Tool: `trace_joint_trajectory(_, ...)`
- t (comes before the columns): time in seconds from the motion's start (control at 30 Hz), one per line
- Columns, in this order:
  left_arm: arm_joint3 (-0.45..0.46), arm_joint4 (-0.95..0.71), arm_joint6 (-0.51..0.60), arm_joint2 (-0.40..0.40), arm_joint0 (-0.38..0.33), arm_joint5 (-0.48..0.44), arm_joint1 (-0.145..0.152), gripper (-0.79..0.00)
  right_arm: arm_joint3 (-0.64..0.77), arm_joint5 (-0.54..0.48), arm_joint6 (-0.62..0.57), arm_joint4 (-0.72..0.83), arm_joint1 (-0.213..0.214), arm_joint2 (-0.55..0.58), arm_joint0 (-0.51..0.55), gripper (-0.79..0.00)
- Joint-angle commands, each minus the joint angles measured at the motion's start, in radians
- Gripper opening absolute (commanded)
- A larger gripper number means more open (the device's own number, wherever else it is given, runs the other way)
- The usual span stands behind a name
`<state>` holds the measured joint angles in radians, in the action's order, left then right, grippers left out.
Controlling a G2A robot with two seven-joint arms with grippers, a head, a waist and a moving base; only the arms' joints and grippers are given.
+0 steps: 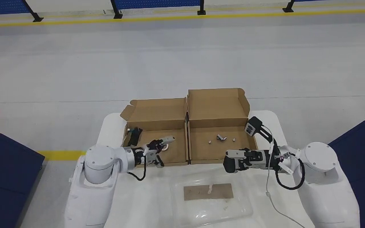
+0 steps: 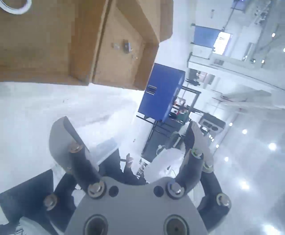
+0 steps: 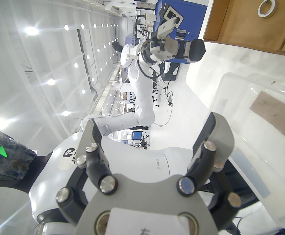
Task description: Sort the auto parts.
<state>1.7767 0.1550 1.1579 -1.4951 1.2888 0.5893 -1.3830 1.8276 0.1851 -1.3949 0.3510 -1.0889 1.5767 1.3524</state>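
Note:
Two open cardboard boxes stand side by side. The left box (image 1: 153, 122) holds a white ring (image 2: 15, 4). Small metal parts (image 1: 219, 137) (image 2: 127, 45) lie in the right box (image 1: 219, 114), also seen from the left wrist. My left gripper (image 1: 165, 141) hovers over the left box's near right corner, open and empty (image 2: 131, 135). My right gripper (image 1: 229, 161) hangs just in front of the right box, open and empty (image 3: 153, 129), and points toward the left arm's gripper (image 3: 167, 24).
A clear plastic tray (image 1: 242, 208) sits at the table's front middle with a brown cardboard sheet (image 1: 208, 192) under or in it. The tray wall (image 3: 222, 93) is well below my right gripper. White table surface lies between the tray and the boxes.

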Motion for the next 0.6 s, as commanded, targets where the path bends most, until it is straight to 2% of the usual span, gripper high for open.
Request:
trace_joint_trajectory(0.0, 0.035, -0.056, 0.010, -0.023, 0.037, -0.021, 0.004, 0.000, 0.000, 0.000, 0.000, 0.000, 0.000, 0.000, 0.000, 0.000)
trace_joint_trajectory(0.27, 0.148, -0.166, -0.019, -0.069, 0.149, -0.070, 0.019, 0.000, 0.000, 0.000, 0.000, 0.000, 0.000, 0.000, 0.000, 0.000)
trace_joint_trajectory(0.57, 0.173, -0.184, -0.012, -0.070, 0.159, -0.075, 0.024, 0.000, 0.000, 0.000, 0.000, 0.000, 0.000, 0.000, 0.000, 0.000)
